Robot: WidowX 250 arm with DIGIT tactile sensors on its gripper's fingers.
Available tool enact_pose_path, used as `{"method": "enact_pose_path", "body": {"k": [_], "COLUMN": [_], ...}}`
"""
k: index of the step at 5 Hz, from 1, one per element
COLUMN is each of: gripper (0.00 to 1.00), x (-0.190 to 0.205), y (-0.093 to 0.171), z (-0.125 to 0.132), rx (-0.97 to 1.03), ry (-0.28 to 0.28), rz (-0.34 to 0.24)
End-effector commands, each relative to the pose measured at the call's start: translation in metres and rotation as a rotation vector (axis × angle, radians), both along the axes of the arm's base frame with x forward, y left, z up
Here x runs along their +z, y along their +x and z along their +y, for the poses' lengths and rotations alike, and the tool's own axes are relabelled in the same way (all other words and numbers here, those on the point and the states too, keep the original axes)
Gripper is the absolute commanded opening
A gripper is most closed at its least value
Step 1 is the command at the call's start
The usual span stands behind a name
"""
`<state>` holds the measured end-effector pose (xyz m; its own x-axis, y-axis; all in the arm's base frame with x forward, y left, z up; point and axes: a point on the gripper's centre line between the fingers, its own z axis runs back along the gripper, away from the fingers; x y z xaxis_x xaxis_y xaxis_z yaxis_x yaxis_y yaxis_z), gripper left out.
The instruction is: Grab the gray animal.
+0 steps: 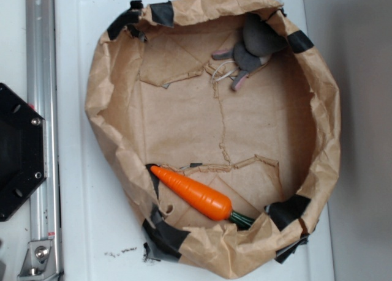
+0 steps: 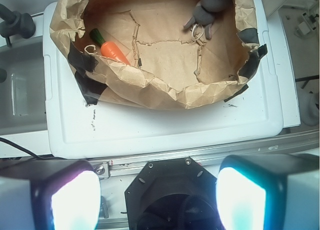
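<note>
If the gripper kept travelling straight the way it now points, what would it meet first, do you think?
Probably the black hexagonal robot base, which lies between the open gripper fingers in the wrist view, though depth is unclear; the paper-lined basket sits further up the picture.

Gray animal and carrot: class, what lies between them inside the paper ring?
Nothing but bare, creased brown paper floor. The exterior view shows the gray animal against the far wall, the carrot against the near one.

The flat white plastic bench (image 1: 92, 232) (image 2: 165, 127) carries a crumpled brown paper bag rolled into a basin (image 1: 107, 109) (image 2: 165, 89), patched with black tape, resting directly on it.
</note>
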<state>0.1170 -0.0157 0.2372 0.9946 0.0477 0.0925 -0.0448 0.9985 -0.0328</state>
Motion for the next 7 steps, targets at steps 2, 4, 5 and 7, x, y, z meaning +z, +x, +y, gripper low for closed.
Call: {"method": "enact_pose_path", "body": {"k": [2, 4, 5, 7], "gripper": [1.00, 1.00, 1.00, 1.00], "x": [-0.050, -0.118, -0.129, -0.154], "y": [0.050, 0.154, 0.191, 0.203], "z": [0.026, 0.047, 0.063, 0.099], "rx": [0.201, 0.462, 0.581, 0.673], "ry": [0.026, 0.040, 0.101, 0.198], "rz": [-0.084, -0.325, -0.371, -0.344]}}
